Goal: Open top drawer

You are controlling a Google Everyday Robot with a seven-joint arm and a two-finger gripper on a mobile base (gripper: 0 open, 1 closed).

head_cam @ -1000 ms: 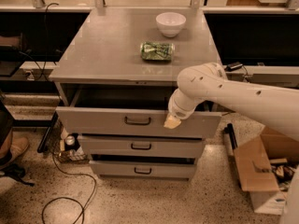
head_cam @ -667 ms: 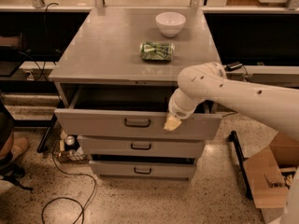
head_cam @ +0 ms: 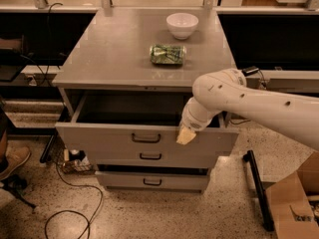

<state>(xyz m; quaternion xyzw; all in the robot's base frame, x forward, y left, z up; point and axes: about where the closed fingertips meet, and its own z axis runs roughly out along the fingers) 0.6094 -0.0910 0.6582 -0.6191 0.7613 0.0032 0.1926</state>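
Observation:
The top drawer (head_cam: 109,138) is the tallest grey drawer front, with a small dark bar handle (head_cam: 146,138) at its centre. It stands pulled out from under the grey cabinet top, and its dark interior (head_cam: 129,108) shows. My gripper (head_cam: 186,135) hangs from the white arm at the drawer's upper front edge, right of the handle. Its tan fingertip (head_cam: 185,136) lies against the drawer front.
A white bowl (head_cam: 182,25) and a lying green can (head_cam: 168,54) sit on the cabinet top (head_cam: 109,49). Two shorter drawers (head_cam: 149,169) are below. Cables (head_cam: 75,208) lie on the floor at left, and a cardboard box (head_cam: 294,203) at right.
The drawer stands slightly further out than before. The view has not shifted; the arm and gripper hold the same place at the drawer's front.

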